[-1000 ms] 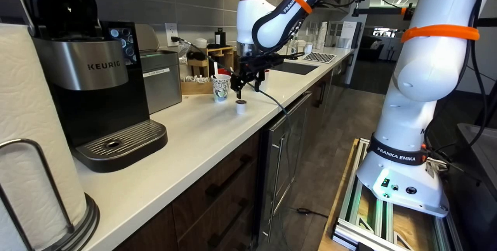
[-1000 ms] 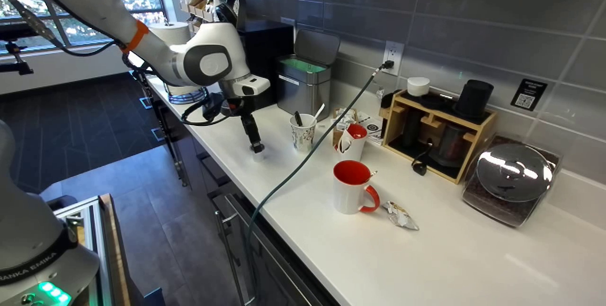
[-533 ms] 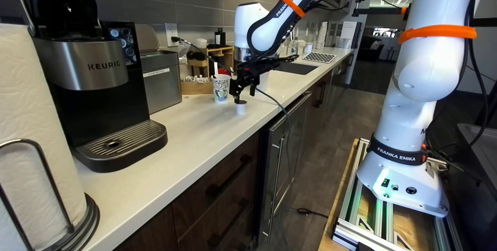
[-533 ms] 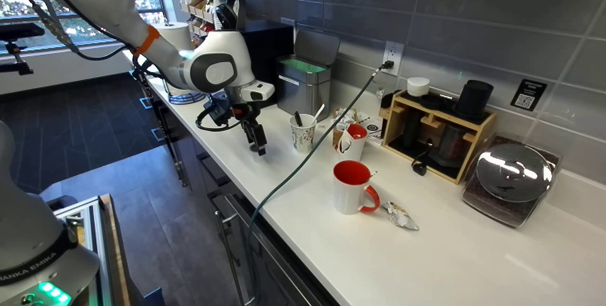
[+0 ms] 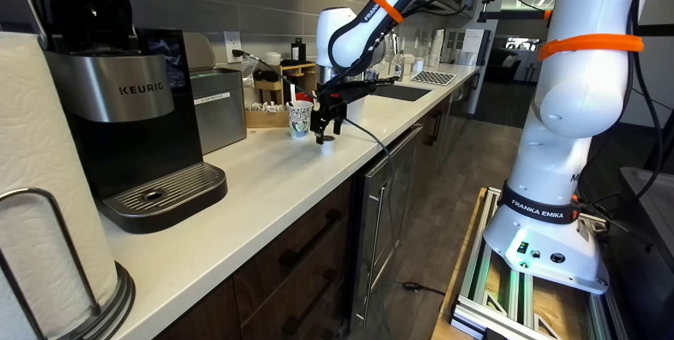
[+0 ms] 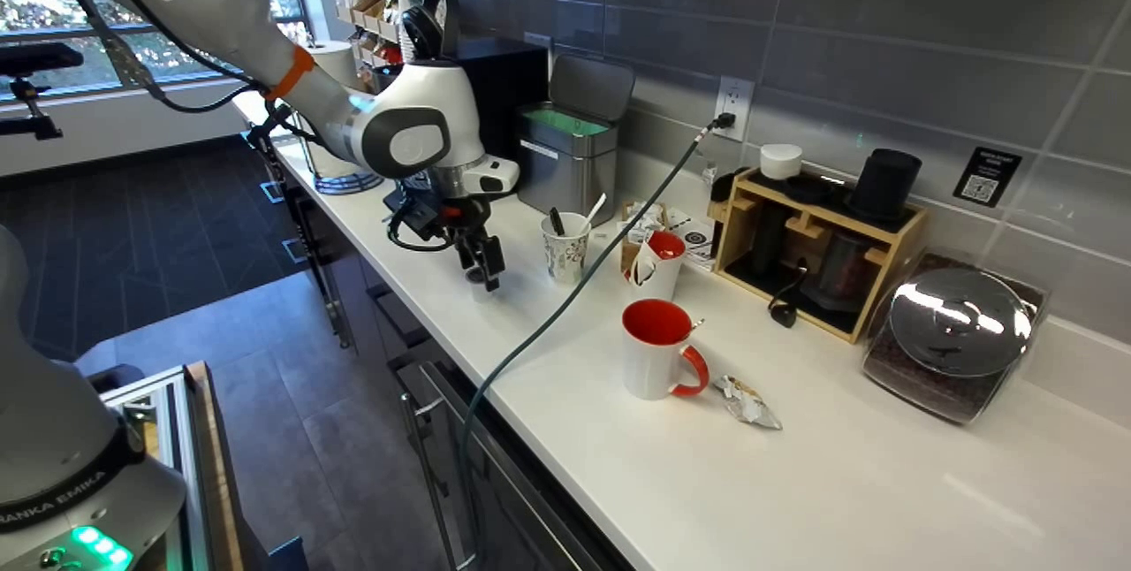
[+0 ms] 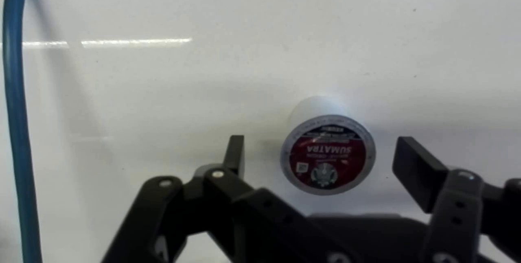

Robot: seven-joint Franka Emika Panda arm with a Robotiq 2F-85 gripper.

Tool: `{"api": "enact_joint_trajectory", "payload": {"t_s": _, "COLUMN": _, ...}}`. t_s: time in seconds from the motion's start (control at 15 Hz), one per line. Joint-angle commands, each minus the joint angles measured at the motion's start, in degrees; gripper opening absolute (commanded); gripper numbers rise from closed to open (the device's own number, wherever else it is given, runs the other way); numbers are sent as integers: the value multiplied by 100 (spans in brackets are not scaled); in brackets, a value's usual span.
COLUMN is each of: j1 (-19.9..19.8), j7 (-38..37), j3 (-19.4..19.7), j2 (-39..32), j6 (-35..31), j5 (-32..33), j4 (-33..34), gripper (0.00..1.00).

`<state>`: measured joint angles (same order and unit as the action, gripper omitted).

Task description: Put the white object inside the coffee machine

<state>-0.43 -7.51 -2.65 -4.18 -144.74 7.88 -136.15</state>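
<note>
The white object is a small white coffee pod (image 5: 327, 147) with a dark red foil lid. It stands upright on the counter, and its lid faces the camera in the wrist view (image 7: 327, 153). My gripper (image 5: 328, 136) is open just above and around it. In the wrist view the two fingers (image 7: 324, 159) stand on either side of the pod with a gap on both sides. In an exterior view the gripper (image 6: 482, 276) partly hides the pod (image 6: 480, 293). The black and silver coffee machine (image 5: 131, 87) stands at left with its domed top raised; it is partly hidden in an exterior view (image 6: 504, 76).
A patterned cup (image 5: 299, 120) with stirrers stands close beside the gripper. A grey metal bin (image 5: 221, 111) stands beside the machine, and a paper-towel roll (image 5: 42, 171) in front of it. A cable (image 6: 565, 301) crosses the counter. A red-and-white mug (image 6: 649, 363) stands further along.
My gripper has moved down and turned, and its fingers are now lower, at the pod. The pod stays standing in place. The picture on the coffee machine's screen has changed.
</note>
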Motion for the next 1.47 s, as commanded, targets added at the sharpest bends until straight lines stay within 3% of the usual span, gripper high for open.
{"api": "enact_joint_trajectory", "payload": {"t_s": 0.0, "j1": 37, "j7": 347, "j3": 56, "j2": -93, "j6": -29, "j5": -404, "j4": 62, "gripper": 62}}
{"api": "enact_joint_trajectory", "payload": {"t_s": 0.07, "j1": 35, "j7": 390, "j3": 60, "j2": -96, "j6": -51, "j5": -465, "j4": 59, "gripper": 53}}
{"api": "enact_joint_trajectory", "payload": {"t_s": 0.47, "j1": 53, "j7": 409, "j3": 77, "j2": 32, "j6": -91, "j5": -558, "j4": 16, "gripper": 29}}
{"api": "enact_joint_trajectory", "payload": {"t_s": 1.0, "j1": 625, "j7": 928, "j3": -453, "j2": 1274, "j6": 626, "j5": -51, "j4": -298, "gripper": 29}}
{"api": "enact_joint_trajectory", "payload": {"t_s": 1.4, "j1": 1340, "j7": 1868, "j3": -973, "j2": 1756, "j6": 2166, "j5": -191, "j4": 738, "gripper": 29}}
